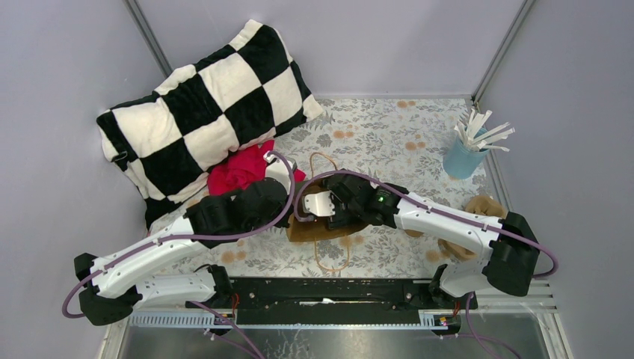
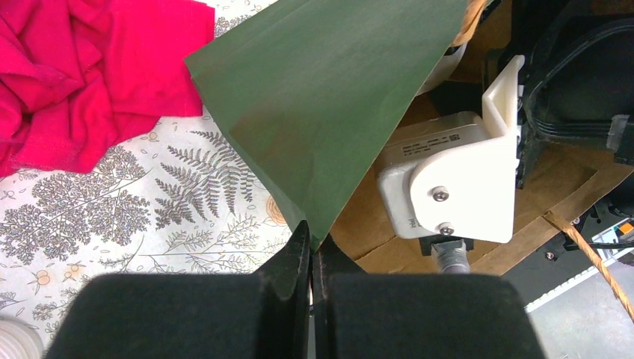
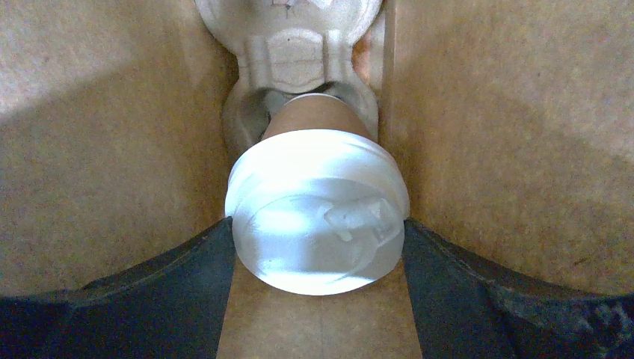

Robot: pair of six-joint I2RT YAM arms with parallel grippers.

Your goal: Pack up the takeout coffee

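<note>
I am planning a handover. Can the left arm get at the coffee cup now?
Probably not. The left gripper is shut on the paper bag at its edge, and the coffee cup is inside the bag, held by the right gripper.

Soft even light, takeout coffee (image 3: 318, 217) lid glaring, foreground blurred

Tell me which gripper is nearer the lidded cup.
Right. The right gripper has its fingers on both sides of the cup, inside the bag. The left gripper is outside, pinching the bag's edge, away from the cup.
</note>
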